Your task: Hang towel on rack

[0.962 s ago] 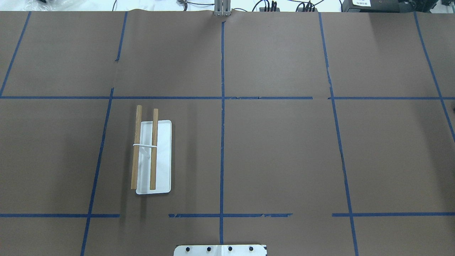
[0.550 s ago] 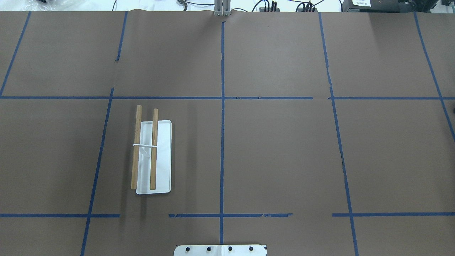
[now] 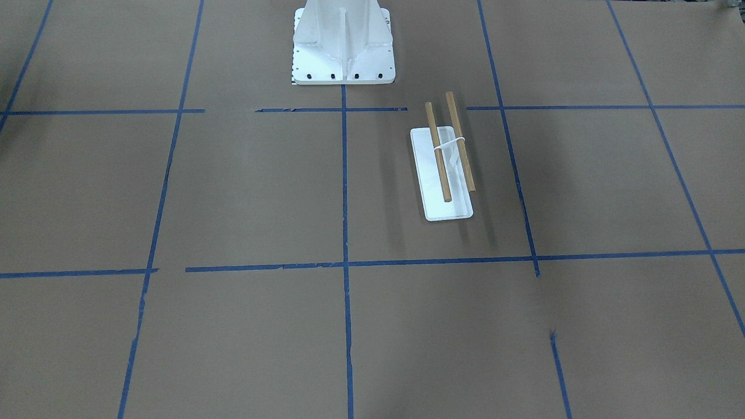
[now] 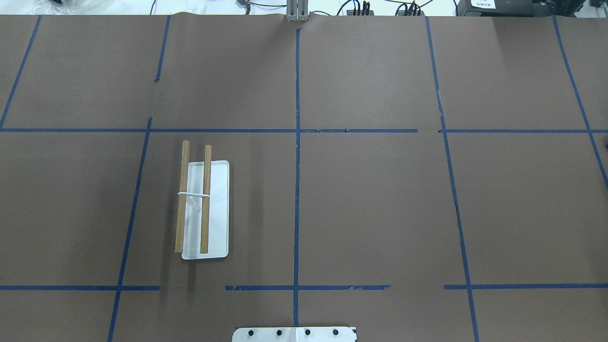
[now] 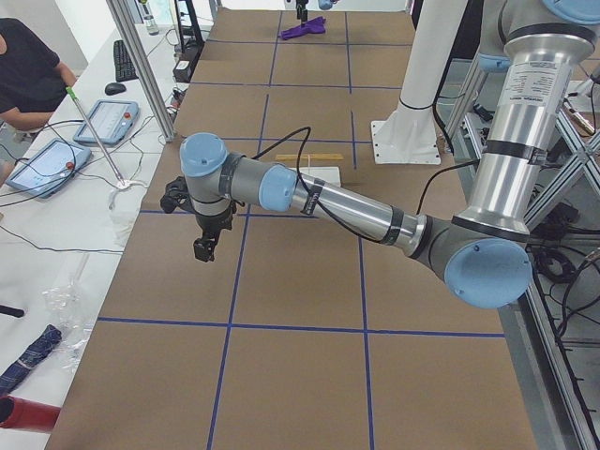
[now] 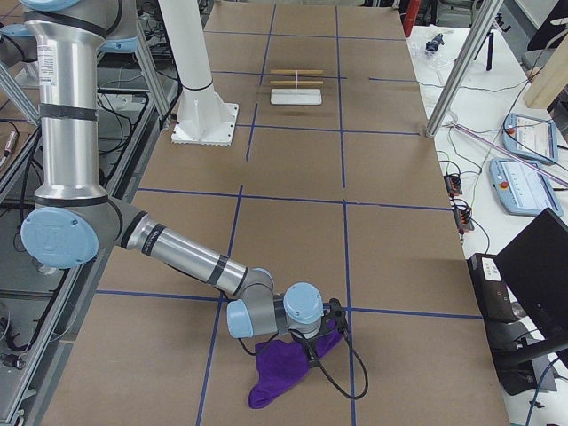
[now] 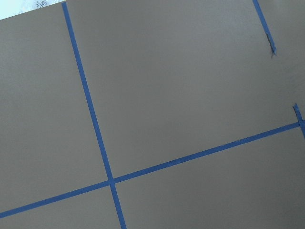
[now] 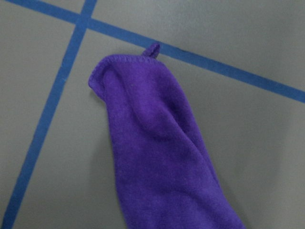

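The right pincer [image 6: 319, 342] shows best in the right-side view, dark and low against the soft purple cloth towel [image 6: 282, 371]. Its fingertips are lost behind the cloth and a black cable, so whether the jaws stand apart or together cannot be told. From the right wrist the towel [image 8: 162, 157] runs off the bottom edge, its lower part out of sight. The left pincer [image 5: 203, 251], seen only from the left end of the brown paper-covered desk [image 5: 300, 281], is a small black shape and its jaws cannot be made out. The large white metal pedestal [image 4: 294, 334] is cut by the overhead view's bottom edge — only a bolted strip shows — and in the front view the pedestal [image 3: 342, 41] loses its top to the upper edge.
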